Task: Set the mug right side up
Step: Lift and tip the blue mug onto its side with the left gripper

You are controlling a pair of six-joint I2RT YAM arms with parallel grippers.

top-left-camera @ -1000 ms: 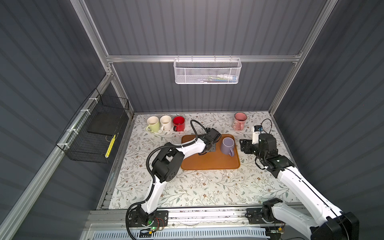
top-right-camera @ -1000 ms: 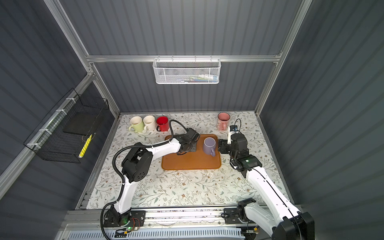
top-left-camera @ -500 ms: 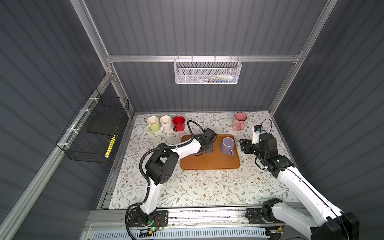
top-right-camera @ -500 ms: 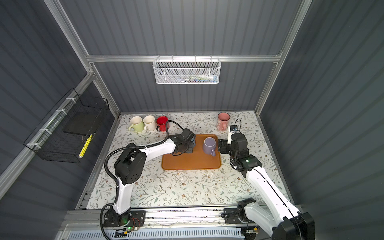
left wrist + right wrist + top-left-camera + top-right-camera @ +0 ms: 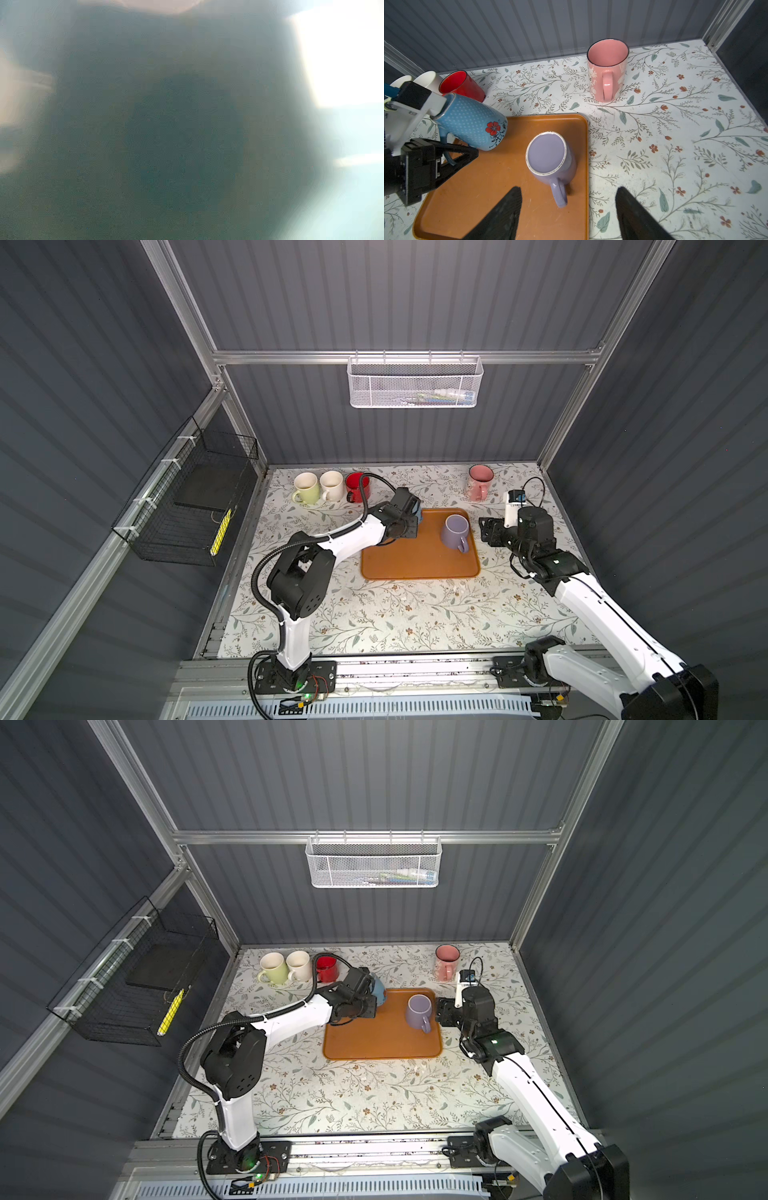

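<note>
Blue mug (image 5: 471, 122): glossy, white-dotted, tapered.

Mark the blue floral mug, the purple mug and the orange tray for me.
blue floral mug (image 5: 471, 122): right wrist view, dotted side wall.
purple mug (image 5: 545, 152): right wrist view, upturned base.
orange tray (image 5: 477, 197): right wrist view, bare floor.

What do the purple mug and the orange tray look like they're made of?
Purple mug: likely glazed ceramic, glossy, with a pale, speckled unglazed-looking ring around its base. Orange tray: probably plastic, matte and smooth, with a rounded raised rim.
</note>
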